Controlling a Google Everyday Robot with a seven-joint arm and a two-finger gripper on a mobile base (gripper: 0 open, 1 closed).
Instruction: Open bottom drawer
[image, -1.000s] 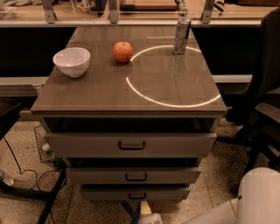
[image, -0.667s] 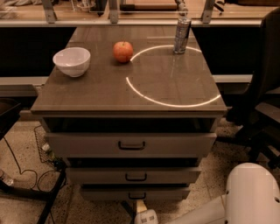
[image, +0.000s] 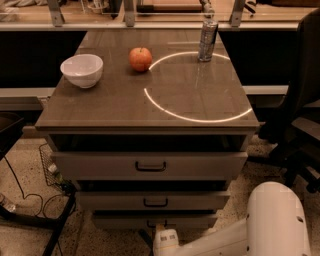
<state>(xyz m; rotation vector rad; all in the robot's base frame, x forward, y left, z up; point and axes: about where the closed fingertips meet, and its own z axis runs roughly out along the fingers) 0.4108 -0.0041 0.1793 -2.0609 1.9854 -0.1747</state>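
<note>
A grey-beige cabinet has three drawers under a brown top. The bottom drawer (image: 155, 220) is the lowest, narrowest front, and its small dark handle (image: 156, 223) sits just above my arm. My white arm (image: 235, 235) reaches in from the lower right. My gripper (image: 159, 234) is at the bottom edge, right in front of the bottom drawer's handle; its white wrist block hides the tips. The middle drawer (image: 155, 201) and top drawer (image: 150, 165) look shut.
On the cabinet top (image: 150, 107) stand a white bowl (image: 81, 69), a red apple (image: 140, 58) and a silver can (image: 207, 39). A black office chair (image: 295, 125) stands at the right. Cables (image: 30, 200) and a dark stand lie on the floor at the left.
My arm and gripper have shifted left and down toward the bottom drawer's handle. The drawers and the things on top have not moved.
</note>
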